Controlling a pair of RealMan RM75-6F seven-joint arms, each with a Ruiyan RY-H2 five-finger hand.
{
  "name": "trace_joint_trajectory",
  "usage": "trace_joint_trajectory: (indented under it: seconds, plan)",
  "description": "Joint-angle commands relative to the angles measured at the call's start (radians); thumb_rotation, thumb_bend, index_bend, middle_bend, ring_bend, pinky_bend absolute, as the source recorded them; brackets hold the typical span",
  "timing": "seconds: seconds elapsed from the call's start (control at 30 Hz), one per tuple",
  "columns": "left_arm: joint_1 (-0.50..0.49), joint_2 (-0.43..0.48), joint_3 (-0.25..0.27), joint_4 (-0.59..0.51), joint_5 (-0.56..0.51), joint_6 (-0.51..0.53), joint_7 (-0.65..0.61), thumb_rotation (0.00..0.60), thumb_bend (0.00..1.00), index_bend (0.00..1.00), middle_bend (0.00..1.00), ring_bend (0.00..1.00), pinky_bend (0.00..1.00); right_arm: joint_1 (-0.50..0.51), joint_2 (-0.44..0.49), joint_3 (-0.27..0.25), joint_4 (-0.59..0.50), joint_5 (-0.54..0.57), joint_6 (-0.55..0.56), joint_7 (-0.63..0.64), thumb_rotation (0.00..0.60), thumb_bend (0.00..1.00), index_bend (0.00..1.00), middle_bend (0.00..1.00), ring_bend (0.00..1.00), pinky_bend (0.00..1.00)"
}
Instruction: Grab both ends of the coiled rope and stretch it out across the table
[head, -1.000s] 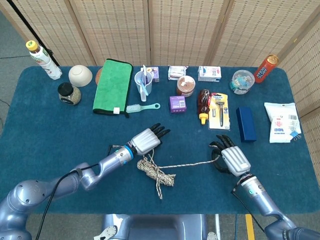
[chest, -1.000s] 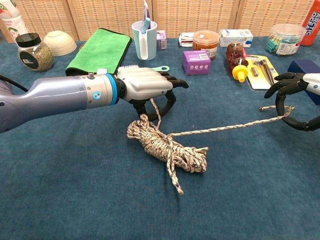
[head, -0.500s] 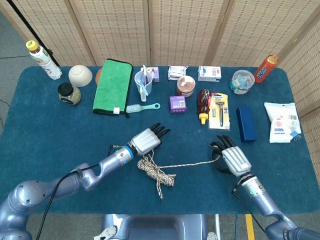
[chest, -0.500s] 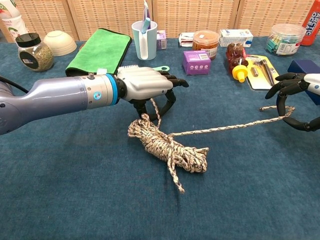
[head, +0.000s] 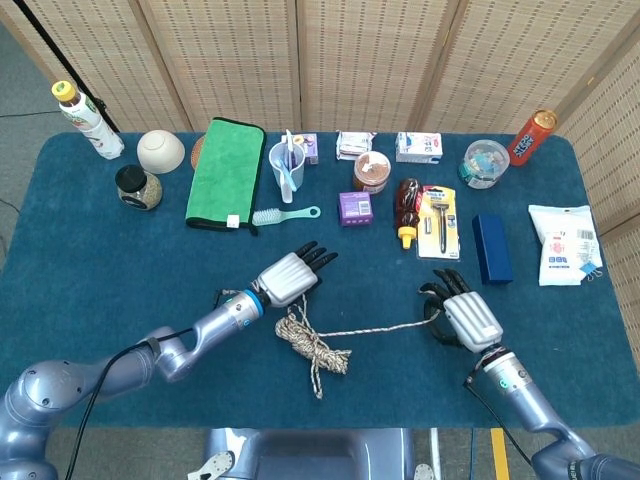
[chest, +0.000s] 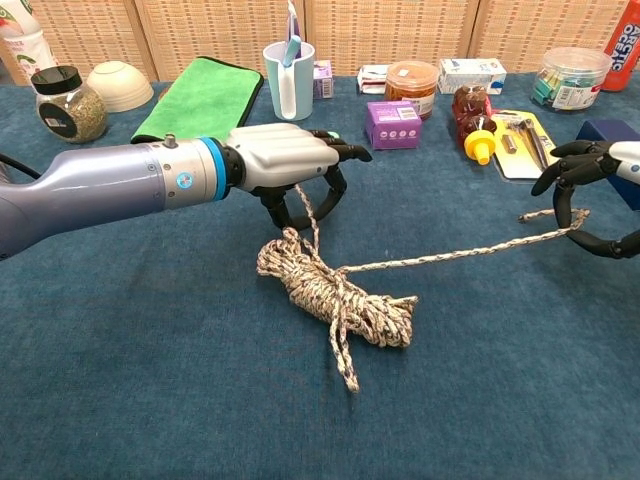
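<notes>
The speckled rope lies in a loose coil (head: 312, 345) (chest: 335, 290) on the blue tablecloth (head: 100, 260), near the front middle. My left hand (head: 292, 277) (chest: 285, 165) hovers just behind the coil and pinches a short strand (chest: 308, 212) that rises from it. Another strand (head: 380, 327) (chest: 450, 255) runs rightward, almost taut, to my right hand (head: 462, 312) (chest: 590, 195), whose curled fingers hold the rope's end (chest: 553, 217). A loose tail (chest: 345, 365) sticks out of the coil toward the front edge.
Behind the hands lie a brush (head: 285, 214), a purple box (head: 355, 207), a brown bottle (head: 407, 208), a razor pack (head: 439, 222) and a navy box (head: 492, 247). A green towel (head: 226, 170), cup (head: 287, 165), jars and bottles line the far edge.
My left hand has barely moved. The coil's front tail shifted slightly. The right hand has stayed in place.
</notes>
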Motion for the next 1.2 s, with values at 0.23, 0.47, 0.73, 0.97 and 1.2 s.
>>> trace_joint_trajectory:
  seconds: [0.23, 0.47, 0.73, 0.97, 1.2]
  plan:
    - [0.065, 0.093, 0.003, -0.077, -0.022, 0.063, -0.026, 0.600, 0.43, 0.82, 0.05, 0.00, 0.00, 0.004, 0.038, 0.022, -0.030, 0.007, 0.014, -0.014, 0.600, 0.51, 0.68, 0.28, 0.06, 0.00]
    - [0.120, 0.176, 0.007, -0.144, -0.042, 0.108, -0.038, 0.600, 0.44, 0.83, 0.06, 0.00, 0.00, -0.001, 0.074, 0.035, -0.054, 0.015, 0.031, -0.019, 0.600, 0.51, 0.69, 0.29, 0.07, 0.00]
    - [0.186, 0.277, 0.003, -0.215, -0.076, 0.158, -0.051, 0.600, 0.45, 0.83, 0.07, 0.00, 0.00, -0.013, 0.123, 0.055, -0.079, 0.027, 0.060, -0.028, 0.600, 0.51, 0.69, 0.30, 0.08, 0.00]
    - [0.234, 0.363, 0.004, -0.271, -0.083, 0.198, -0.059, 0.600, 0.45, 0.83, 0.07, 0.00, 0.00, -0.029, 0.169, 0.071, -0.104, 0.045, 0.082, -0.039, 0.600, 0.51, 0.69, 0.30, 0.08, 0.00]
    - [0.268, 0.416, 0.002, -0.289, -0.090, 0.217, -0.072, 0.600, 0.45, 0.83, 0.07, 0.00, 0.00, -0.040, 0.196, 0.081, -0.118, 0.061, 0.088, -0.048, 0.600, 0.51, 0.69, 0.31, 0.09, 0.00]
